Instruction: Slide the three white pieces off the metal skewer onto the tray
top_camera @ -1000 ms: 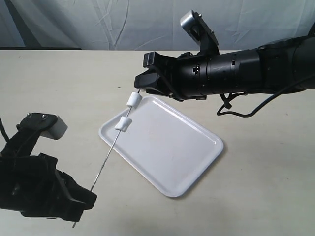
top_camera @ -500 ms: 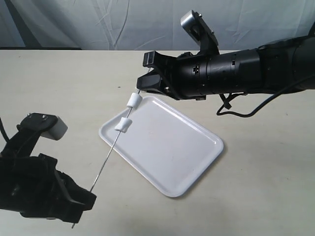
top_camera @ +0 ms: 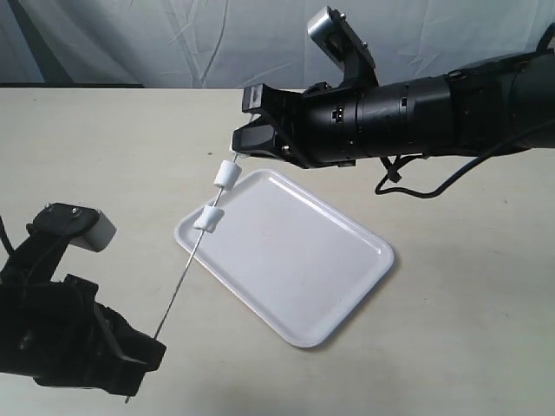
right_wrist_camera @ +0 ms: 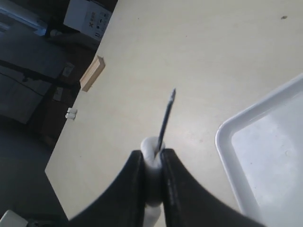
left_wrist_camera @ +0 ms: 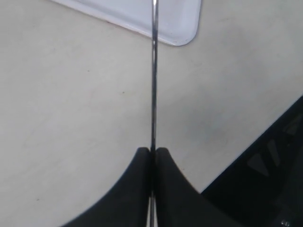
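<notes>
Cream tabletop, evenly lit, matte. Wrinkled pale grey cloth backdrop hangs behind its far edge, 10 to 1 o'clock.

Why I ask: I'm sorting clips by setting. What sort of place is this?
Probably a robotics lab or test bench, not a kitchen: a plain beige table, a wrinkled cloth backdrop behind it, and a metal skewer held between the black left gripper and right gripper near a white tray.

No legible text, label, brand or number is showing in any view. In the right wrist view, a white box beyond the table edge is carrying small dark printed marks, too blurred to read.
</notes>
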